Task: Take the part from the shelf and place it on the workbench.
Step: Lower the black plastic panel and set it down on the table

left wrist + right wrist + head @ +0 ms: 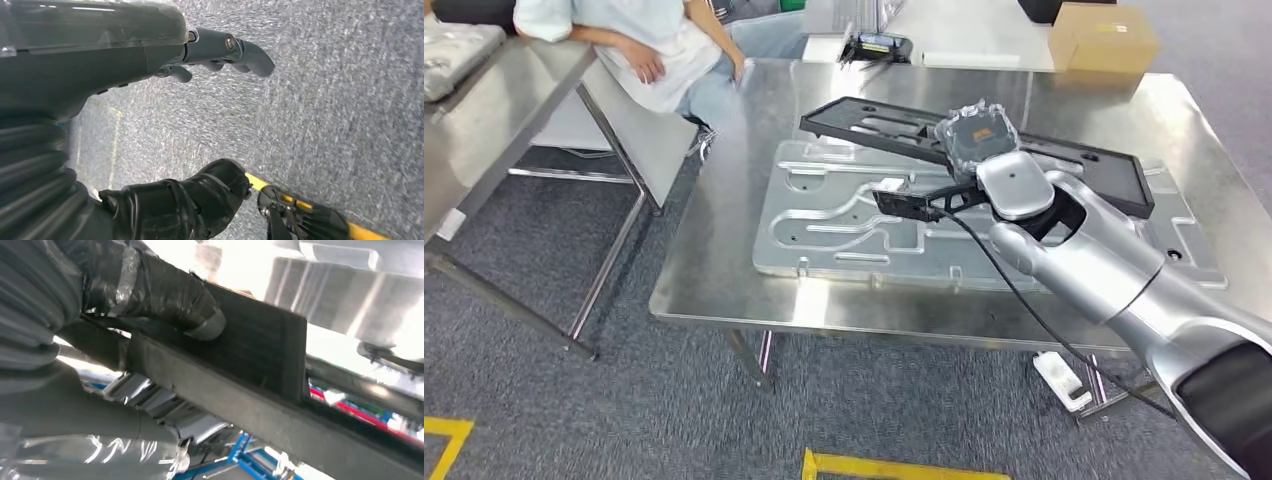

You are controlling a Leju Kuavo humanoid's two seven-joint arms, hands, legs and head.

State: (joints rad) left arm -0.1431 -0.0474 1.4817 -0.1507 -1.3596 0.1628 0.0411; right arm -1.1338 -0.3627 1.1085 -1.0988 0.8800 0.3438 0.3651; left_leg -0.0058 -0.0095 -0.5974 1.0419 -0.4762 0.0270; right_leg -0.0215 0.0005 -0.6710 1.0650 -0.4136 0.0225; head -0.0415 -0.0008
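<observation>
On the steel workbench, lying over a silver plate: black part, being gripped by right hand. Left hand hanging loose over carpet.

The workbench lies bare left of the grey plate — a cardboard box sits beyond the far edge.

Our right arm's stretched fwd, right hand gripping something; left hand hangs low w/ fingers loose, holding nothing.

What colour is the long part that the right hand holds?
Black; the long part shows best in the head view.
</observation>
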